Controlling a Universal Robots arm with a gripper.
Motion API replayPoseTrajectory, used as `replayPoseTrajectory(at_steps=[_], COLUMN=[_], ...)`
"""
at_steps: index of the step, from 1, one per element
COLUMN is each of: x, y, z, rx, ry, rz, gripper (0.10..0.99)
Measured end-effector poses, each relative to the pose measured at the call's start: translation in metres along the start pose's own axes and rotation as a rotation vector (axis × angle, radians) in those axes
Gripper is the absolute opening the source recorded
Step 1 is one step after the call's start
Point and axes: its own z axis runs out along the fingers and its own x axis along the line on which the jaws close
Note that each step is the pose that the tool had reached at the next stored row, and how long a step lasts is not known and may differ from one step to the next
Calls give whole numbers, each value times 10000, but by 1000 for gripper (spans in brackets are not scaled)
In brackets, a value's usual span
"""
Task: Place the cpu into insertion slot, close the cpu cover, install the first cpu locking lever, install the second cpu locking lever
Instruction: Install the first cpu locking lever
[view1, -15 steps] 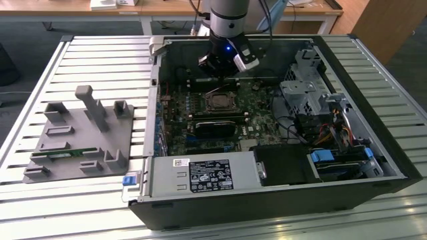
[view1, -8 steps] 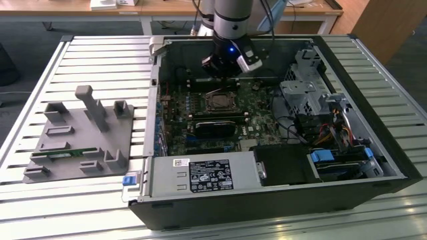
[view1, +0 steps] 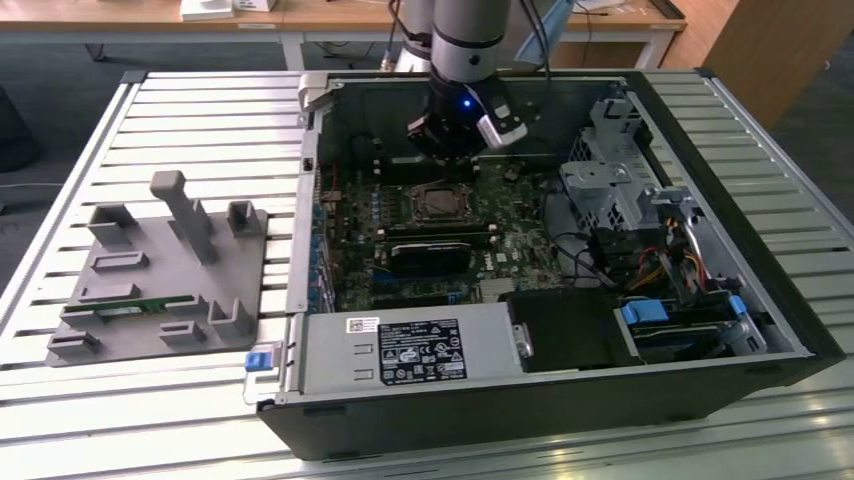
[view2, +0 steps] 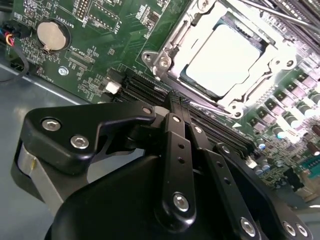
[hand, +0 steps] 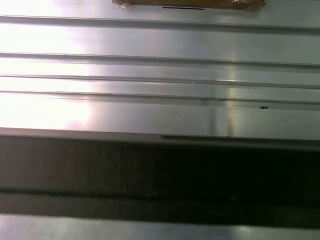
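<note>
Second wrist view | claw (view2: 173, 100) together, empty | cpu (view2: 225, 60) glare-washed inside cpu cover (view2: 176, 50) | one cover corner cut off

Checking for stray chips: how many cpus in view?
1. The cpu sits in the insertion slot, ahead of the claw in the second wrist view. The grey fixture in the exterior view may hide others.

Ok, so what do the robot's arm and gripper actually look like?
The arm is a silver-grey tube with a black band, a small blue light and dark cables beside it. The gripper is matte black, built of jointed bars fastened with silver screws.
</note>
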Motion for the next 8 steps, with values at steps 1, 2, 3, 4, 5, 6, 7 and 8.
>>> replayPoseTrajectory(at_steps=[1, 2, 3, 4, 5, 6, 7, 8], x=[-4, -8, -13, -17, -20, -23, -26, -29], y=[-1, -2, -3, -4, -4, -5, -6, -6], z=[11, 23, 33, 43, 52, 62, 69, 75], rx=[0, 0, 0, 1, 1, 1, 0, 0], ry=[0, 0, 0, 0, 0, 1, 1, 0], rz=[0, 0, 0, 0, 0, 0, 1, 2], gripper=[106, 106, 106, 106, 106, 106, 106, 106])
